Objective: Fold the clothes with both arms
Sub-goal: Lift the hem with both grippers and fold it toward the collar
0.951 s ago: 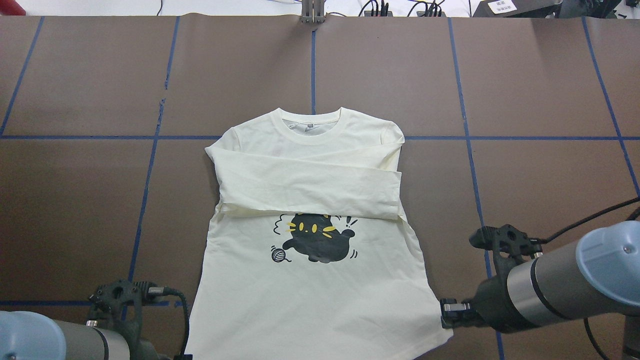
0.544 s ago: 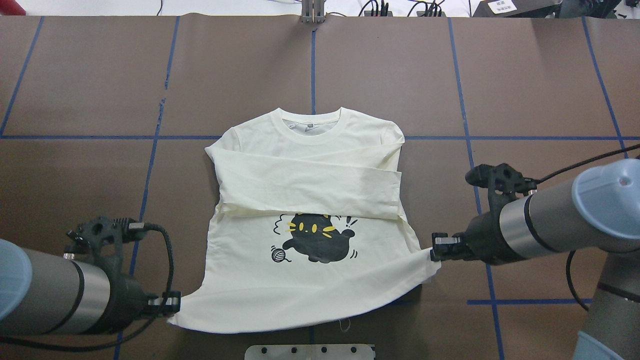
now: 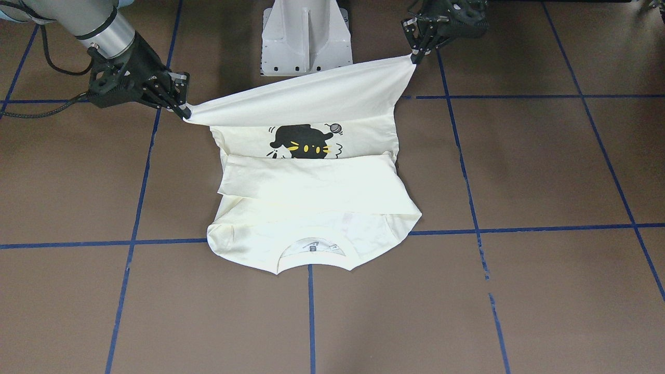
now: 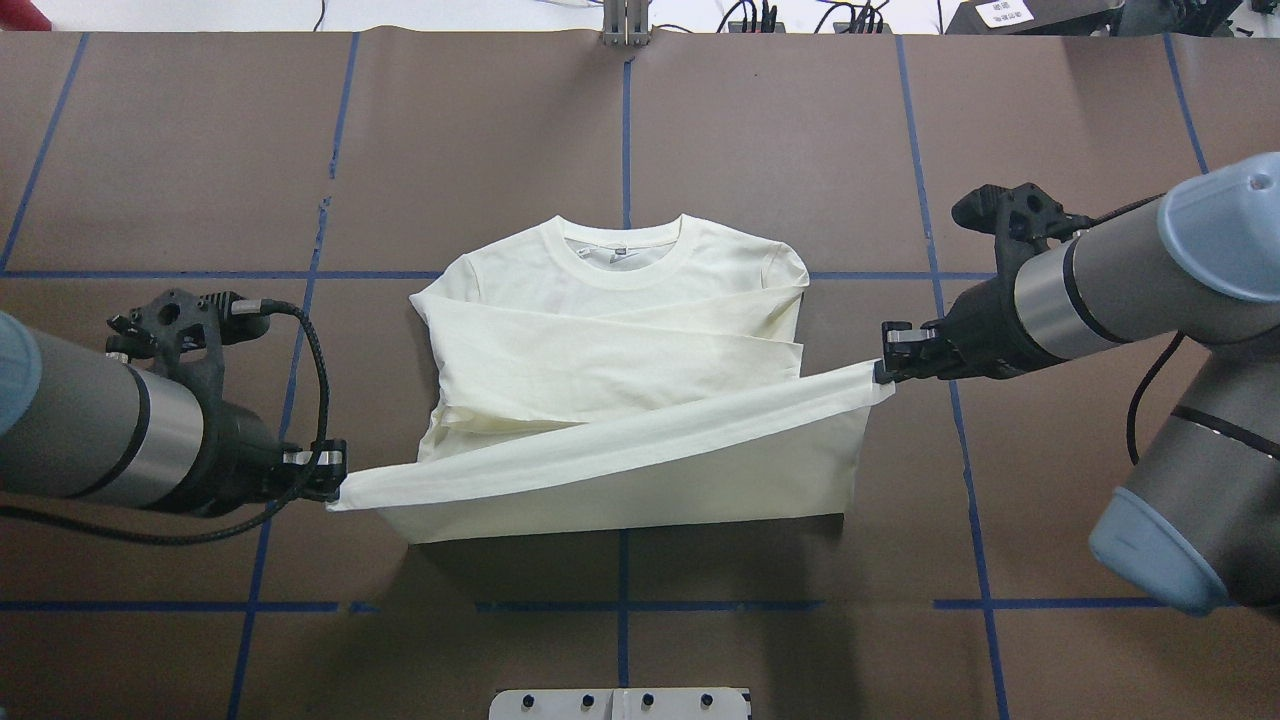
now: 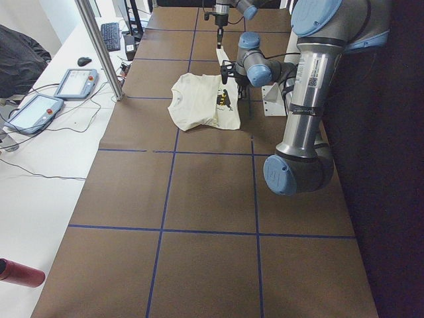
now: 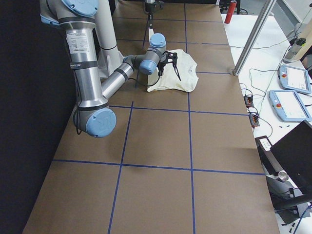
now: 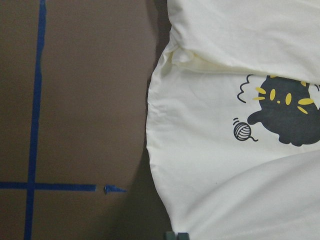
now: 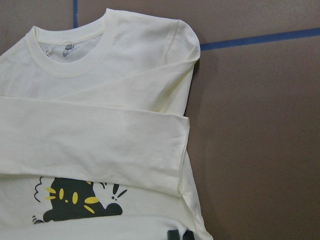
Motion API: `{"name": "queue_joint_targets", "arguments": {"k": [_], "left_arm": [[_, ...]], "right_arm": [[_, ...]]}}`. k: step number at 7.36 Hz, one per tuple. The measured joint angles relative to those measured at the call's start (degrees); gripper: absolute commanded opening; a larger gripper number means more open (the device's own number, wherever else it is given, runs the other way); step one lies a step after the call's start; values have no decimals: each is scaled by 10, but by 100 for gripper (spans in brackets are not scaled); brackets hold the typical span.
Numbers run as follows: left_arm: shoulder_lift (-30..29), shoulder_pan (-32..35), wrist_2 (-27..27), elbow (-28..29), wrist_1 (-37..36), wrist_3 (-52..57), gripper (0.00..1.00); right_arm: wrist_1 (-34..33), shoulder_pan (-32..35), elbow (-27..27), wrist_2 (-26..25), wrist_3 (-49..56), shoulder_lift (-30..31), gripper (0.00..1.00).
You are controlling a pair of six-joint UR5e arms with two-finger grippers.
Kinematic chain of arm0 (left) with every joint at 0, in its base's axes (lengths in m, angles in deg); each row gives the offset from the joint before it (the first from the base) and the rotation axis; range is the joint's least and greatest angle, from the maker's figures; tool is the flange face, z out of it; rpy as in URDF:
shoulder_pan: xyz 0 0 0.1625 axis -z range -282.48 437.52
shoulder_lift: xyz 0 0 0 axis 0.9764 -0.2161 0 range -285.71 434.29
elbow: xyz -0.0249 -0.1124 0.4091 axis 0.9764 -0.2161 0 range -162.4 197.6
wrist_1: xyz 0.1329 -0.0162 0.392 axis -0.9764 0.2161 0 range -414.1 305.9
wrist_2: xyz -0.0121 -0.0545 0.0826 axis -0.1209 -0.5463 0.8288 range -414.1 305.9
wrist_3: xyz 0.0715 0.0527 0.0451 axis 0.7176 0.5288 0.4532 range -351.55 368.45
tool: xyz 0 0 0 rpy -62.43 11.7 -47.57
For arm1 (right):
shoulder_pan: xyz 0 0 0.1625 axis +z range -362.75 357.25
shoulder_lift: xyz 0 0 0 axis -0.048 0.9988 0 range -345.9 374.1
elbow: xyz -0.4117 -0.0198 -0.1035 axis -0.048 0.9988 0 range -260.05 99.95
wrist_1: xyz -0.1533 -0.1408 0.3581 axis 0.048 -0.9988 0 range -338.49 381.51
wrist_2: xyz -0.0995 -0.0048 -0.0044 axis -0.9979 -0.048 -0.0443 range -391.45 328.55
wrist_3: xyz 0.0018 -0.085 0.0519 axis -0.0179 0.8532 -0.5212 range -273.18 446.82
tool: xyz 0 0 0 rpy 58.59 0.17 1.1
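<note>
Brown table cover (image 4: 800, 150) gridded with blue tape (image 4: 627, 130) — beside it, teach pendants (image 5: 76, 84), a keyboard (image 5: 109, 36), a red bottle (image 5: 20, 273).

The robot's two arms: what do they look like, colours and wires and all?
The left arm and the right arm are grey metal tubes with light blue joint caps and silvery wrist rings. The left pincer and the right pincer are black, angular and narrow at the tip. A black braided cable loops along the left wrist.

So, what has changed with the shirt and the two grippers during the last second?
The left gripper and right gripper, each shut on a bottom corner of the shirt, lifted the hem and carried it toward the collar, the right one further. The collar and folded sleeves stayed as they were.
</note>
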Motion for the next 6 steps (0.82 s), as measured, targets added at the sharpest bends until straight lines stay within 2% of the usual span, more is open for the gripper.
{"name": "queue_joint_targets", "arguments": {"k": [3,6], "left_arm": [[-62,86,-24,84,0,28,0],[-125,130,-25,218,27,55,0]], "right_arm": [[0,39,77,7,2,-76,0],[2,61,233,3,5,-182,0]]}}
